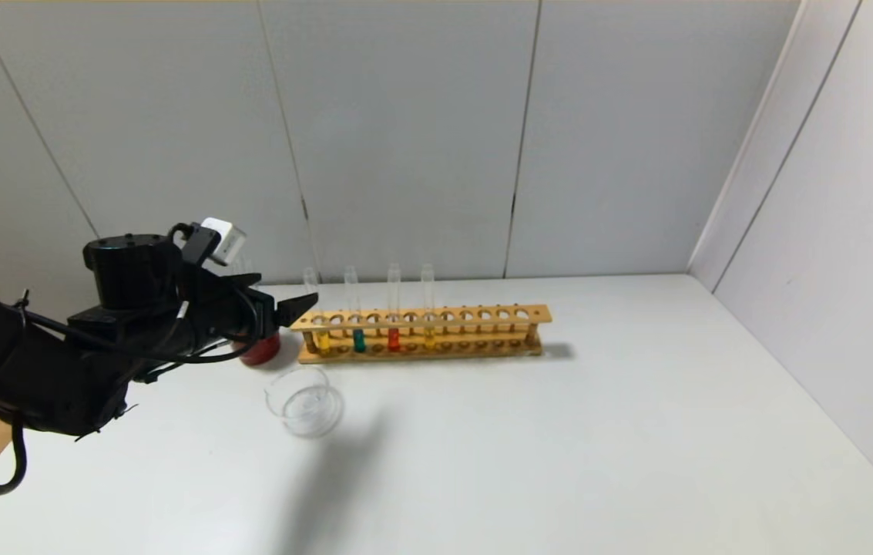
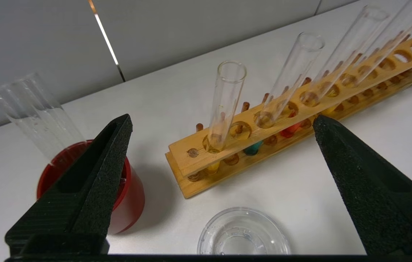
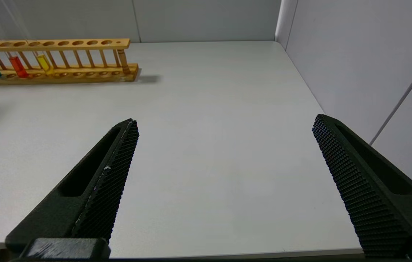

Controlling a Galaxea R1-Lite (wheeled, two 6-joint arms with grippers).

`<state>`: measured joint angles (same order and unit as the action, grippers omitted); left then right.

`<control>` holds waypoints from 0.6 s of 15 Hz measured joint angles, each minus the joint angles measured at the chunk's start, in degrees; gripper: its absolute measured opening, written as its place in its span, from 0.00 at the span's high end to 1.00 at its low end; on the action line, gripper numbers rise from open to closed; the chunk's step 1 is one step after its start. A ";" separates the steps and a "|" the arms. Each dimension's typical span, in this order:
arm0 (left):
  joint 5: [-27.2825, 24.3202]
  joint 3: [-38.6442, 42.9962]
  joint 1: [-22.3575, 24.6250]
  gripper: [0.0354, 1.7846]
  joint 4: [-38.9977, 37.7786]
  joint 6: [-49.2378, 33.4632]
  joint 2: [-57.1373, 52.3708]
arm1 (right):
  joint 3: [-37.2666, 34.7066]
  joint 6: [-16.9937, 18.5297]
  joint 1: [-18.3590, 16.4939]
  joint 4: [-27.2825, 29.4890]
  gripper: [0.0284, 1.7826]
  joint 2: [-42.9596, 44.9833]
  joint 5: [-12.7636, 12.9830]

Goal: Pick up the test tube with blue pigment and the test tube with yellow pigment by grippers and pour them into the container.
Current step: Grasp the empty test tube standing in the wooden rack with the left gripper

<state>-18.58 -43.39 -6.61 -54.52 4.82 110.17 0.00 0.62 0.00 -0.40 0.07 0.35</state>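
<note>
My left gripper (image 1: pixel 299 307) up in air, arm stretched forward, fingers wide apart, holding nothing, tips near left end of wooden rack (image 1: pixel 421 333). Blue tube (image 1: pixel 358 339) and yellow tube (image 1: pixel 429 336) stand in rack. Glass dish (image 1: pixel 305 401) sits on table (image 1: pixel 559 432) below me, red cup (image 1: pixel 260 351) beside. My right gripper (image 3: pixel 224 145) spread open, high over bare table.
</note>
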 joint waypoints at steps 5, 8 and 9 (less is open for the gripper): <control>0.15 -4.62 -0.02 0.02 0.33 0.09 6.40 | 0.00 0.00 0.00 0.00 0.02 0.00 -0.02; 0.20 -6.85 -0.04 0.02 0.96 0.09 8.39 | 0.00 0.00 0.00 0.00 0.02 0.00 -0.02; 0.37 -7.52 -0.06 0.02 1.02 0.09 8.83 | 0.00 0.00 0.00 0.00 0.02 0.00 -0.02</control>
<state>-18.21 -50.91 -6.67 -53.49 4.90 118.99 0.00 0.62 0.00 -0.40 0.07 0.33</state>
